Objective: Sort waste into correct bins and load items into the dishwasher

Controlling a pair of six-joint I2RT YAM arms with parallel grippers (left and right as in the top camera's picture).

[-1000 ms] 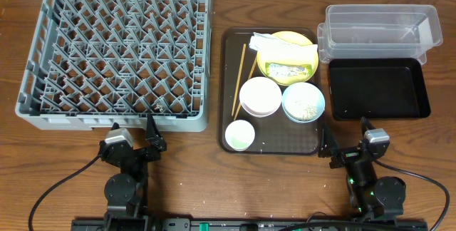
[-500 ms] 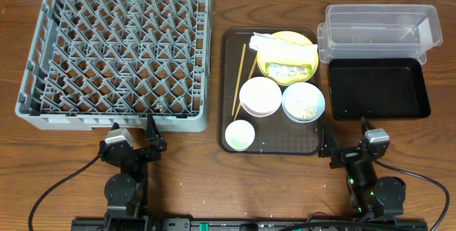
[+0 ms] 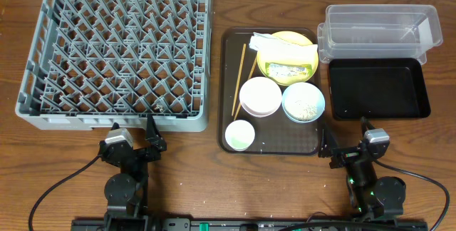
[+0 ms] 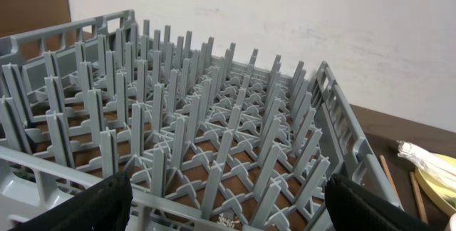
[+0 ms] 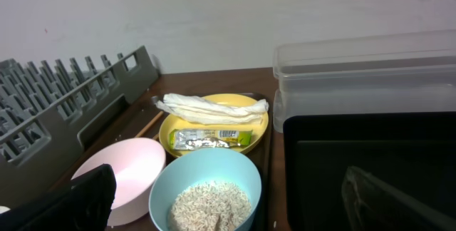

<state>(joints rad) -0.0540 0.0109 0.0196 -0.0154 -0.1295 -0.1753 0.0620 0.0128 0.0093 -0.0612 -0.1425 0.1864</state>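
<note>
Tabletop (image 3: 214, 167) of dark wood under grey rack (image 3: 114, 53), white wall (image 4: 285, 17) behind.

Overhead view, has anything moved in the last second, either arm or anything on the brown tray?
Nothing visibly changed. The left gripper and right gripper stay open, empty and parked. The brown tray and everything on it, the dish rack, the clear tub and the black tray sit as before.
</note>
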